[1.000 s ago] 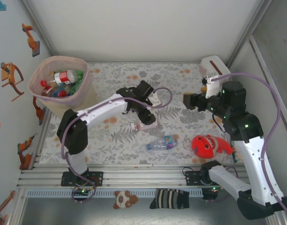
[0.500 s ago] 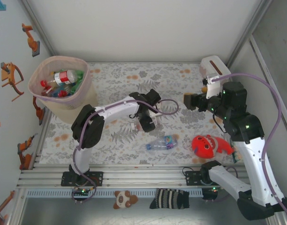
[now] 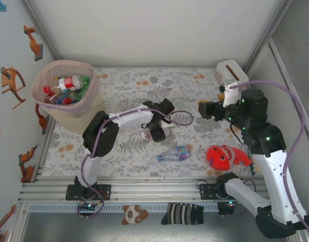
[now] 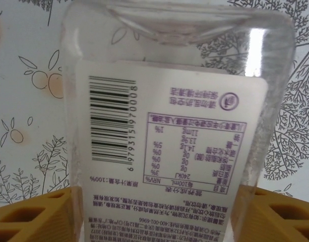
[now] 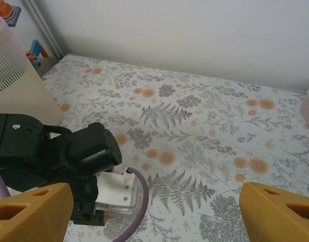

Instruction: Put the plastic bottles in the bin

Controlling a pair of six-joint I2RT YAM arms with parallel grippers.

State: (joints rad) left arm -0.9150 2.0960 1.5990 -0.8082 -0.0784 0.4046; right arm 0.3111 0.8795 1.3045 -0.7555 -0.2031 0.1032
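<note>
"Starting with the bin [image 3: 39, 84]: what does it hold?"

"Several plastic bottles [image 3: 68, 83] heaped inside, one clear with a red label and a red cap, others with red and green showing. It stands in the far left corner of the floral mat [image 3: 124, 80], against the left wall."

"And the left gripper [image 3: 157, 132]?"

"Near the middle of the mat, well apart from the bin. From the left wrist view its yellow fingers [image 4: 33, 214] are closing on either side of a clear bottle [image 4: 169, 126], whose white label with a barcode faces the camera."

"Any bottle loose on the surface?"

"One, a small bottle with a blue label [image 3: 173, 154], lying on its side just in front of that gripper."

"The right gripper [image 3: 200, 108]?"

"Raised over the right half of the mat, pointing left, its yellow fingers [image 5: 31, 212] spread wide with nothing between them."

"What else is around?"

"A red toy [image 3: 224, 156] lies near the right arm, and a white-pink tissue box [image 3: 230, 73] sits in the far right corner. A small bear [image 3: 130, 214] and a striped sock [image 3: 182, 214] rest by the metal rail at the near edge. Pale walls enclose the space."
</note>
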